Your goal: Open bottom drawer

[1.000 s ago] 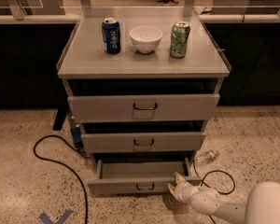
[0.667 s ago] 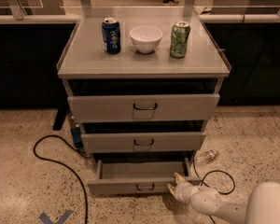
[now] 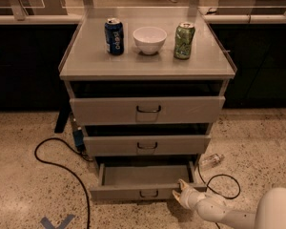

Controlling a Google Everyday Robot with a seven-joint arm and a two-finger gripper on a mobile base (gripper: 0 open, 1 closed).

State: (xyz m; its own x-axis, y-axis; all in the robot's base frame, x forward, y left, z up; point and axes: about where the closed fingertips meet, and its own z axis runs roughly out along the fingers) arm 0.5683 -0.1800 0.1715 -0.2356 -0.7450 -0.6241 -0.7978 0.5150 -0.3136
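Note:
The bottom drawer point(image 3: 124, 192) is the lowest, shallowest pale grey front of the cabinet. It stands pulled out toward me, with its flat grey tray point(image 3: 145, 174) showing and a small dark wire handle point(image 3: 148, 193) on the front. My white gripper point(image 3: 181, 192) is low at the drawer's right front corner, touching or just beside the front panel, to the right of the handle. The white arm point(image 3: 238, 216) runs off to the lower right.
The middle drawer point(image 3: 147, 145) and the top drawer point(image 3: 148, 109) sit above, slightly out. On the cabinet top stand a blue can point(image 3: 114, 36), a white bowl point(image 3: 149, 39) and a green can point(image 3: 184, 40). Black cables point(image 3: 62, 166) and a plastic bottle point(image 3: 211, 161) lie on the floor.

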